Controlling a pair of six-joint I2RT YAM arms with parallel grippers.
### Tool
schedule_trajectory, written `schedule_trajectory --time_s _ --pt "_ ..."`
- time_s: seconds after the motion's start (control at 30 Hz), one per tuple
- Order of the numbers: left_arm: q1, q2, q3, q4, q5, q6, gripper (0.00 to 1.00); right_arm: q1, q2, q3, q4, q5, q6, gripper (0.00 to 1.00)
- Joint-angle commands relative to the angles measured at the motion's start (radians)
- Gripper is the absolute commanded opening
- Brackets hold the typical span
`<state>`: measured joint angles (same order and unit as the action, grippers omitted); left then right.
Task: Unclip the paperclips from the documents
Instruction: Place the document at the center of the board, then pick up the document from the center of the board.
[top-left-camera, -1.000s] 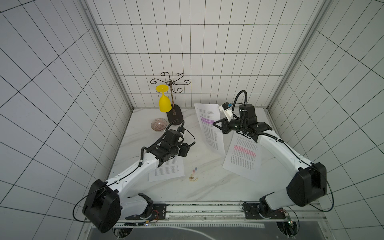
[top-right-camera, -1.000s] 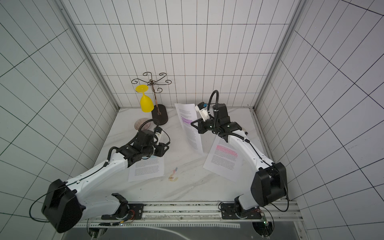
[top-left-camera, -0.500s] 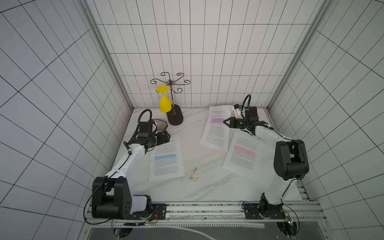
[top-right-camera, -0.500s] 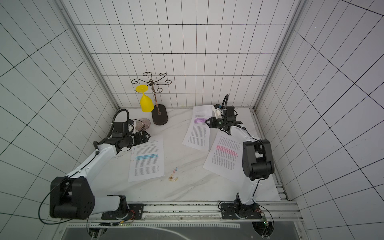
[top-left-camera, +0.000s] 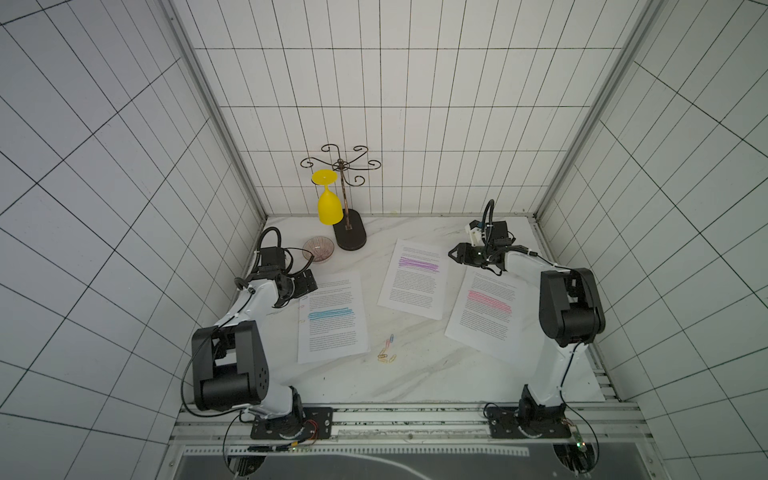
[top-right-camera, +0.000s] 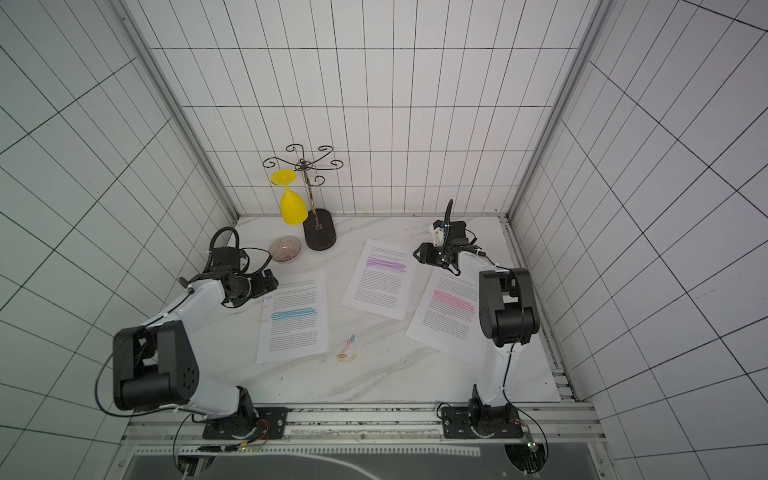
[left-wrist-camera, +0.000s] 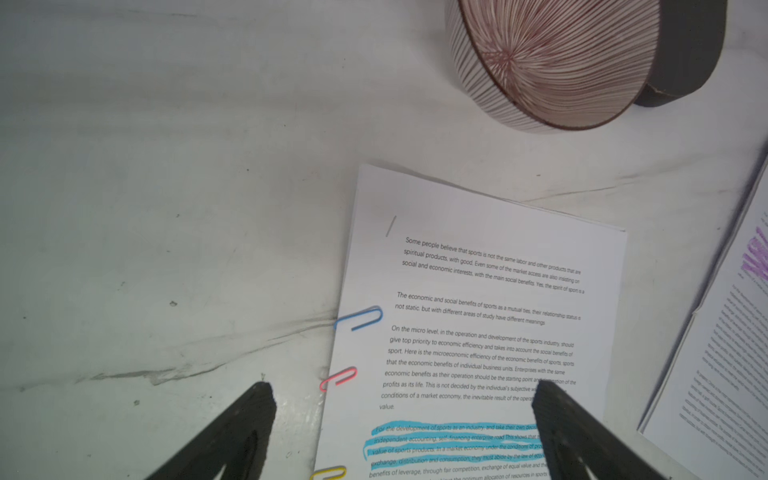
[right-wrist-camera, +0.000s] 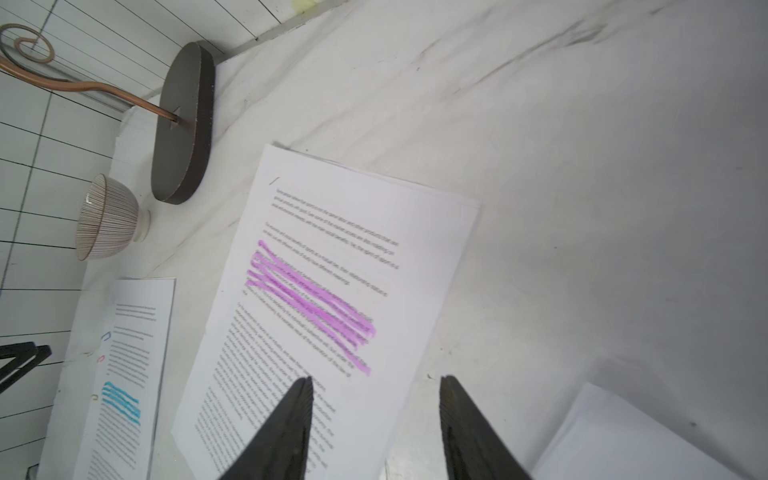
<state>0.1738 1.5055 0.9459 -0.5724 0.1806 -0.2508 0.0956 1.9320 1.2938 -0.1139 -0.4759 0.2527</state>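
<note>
Three documents lie flat on the marble table: blue-banded (top-left-camera: 332, 318), purple-banded (top-left-camera: 413, 282) and pink-banded (top-left-camera: 486, 311). Three paperclips sit on the blue-banded document's left edge: blue (left-wrist-camera: 359, 319), pink (left-wrist-camera: 338, 378) and yellow (left-wrist-camera: 330, 473). Several loose paperclips (top-left-camera: 387, 351) lie on the bare table between the sheets. My left gripper (left-wrist-camera: 403, 390) is open and empty, hovering at that document's upper left corner (top-left-camera: 307, 282). My right gripper (right-wrist-camera: 377, 380) is open and empty, hanging over the right edge of the purple-banded document (top-left-camera: 453, 254).
A striped bowl (top-left-camera: 318, 249) stands at the back left, close to my left gripper. Beside it is a wire rack with a dark oval base (top-left-camera: 351, 235), and a yellow glass (top-left-camera: 330, 203) hangs from it. Tiled walls close in three sides.
The purple-banded document was held up by my right gripper and now lies flat. Both grippers have opened. Both arms have drawn back toward the sides.
</note>
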Motion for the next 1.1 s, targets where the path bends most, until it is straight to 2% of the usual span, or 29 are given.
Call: schedule_trajectory --time_s 0.0,0.1,0.2,0.3,0.4,0.57,0.73,0.87,1.07 --pt "0.013 0.028 0.0 0.009 -0.035 0.028 0.97 -0.018 -0.047 0.017 -0.071 0.104 -0.03 0.56" --pt "0.019 0.058 -0.001 0.016 -0.044 0.037 0.97 -0.004 -0.108 0.019 -0.101 0.098 -0.026 0.58" --pt "0.027 0.085 0.001 0.033 -0.055 0.044 0.97 0.062 -0.171 0.022 -0.151 0.112 -0.03 0.59" --pt "0.034 0.121 0.005 0.054 -0.042 0.05 0.97 0.191 -0.216 0.024 -0.191 0.116 -0.053 0.59" --pt "0.052 0.16 0.002 0.093 0.034 0.036 0.97 0.331 -0.218 0.03 -0.238 0.123 -0.042 0.59" --pt "0.055 0.187 -0.021 0.151 0.13 -0.007 0.97 0.498 -0.146 0.041 -0.233 0.069 -0.001 0.58" --pt "0.054 0.206 -0.066 0.219 0.275 -0.072 0.97 0.644 -0.031 0.111 -0.239 0.05 -0.041 0.57" --pt "0.055 0.206 -0.109 0.27 0.366 -0.122 0.97 0.708 0.062 0.165 -0.238 0.027 -0.044 0.57" --pt "0.053 0.191 -0.153 0.341 0.428 -0.178 0.97 0.743 0.153 0.186 -0.199 0.047 -0.014 0.55"
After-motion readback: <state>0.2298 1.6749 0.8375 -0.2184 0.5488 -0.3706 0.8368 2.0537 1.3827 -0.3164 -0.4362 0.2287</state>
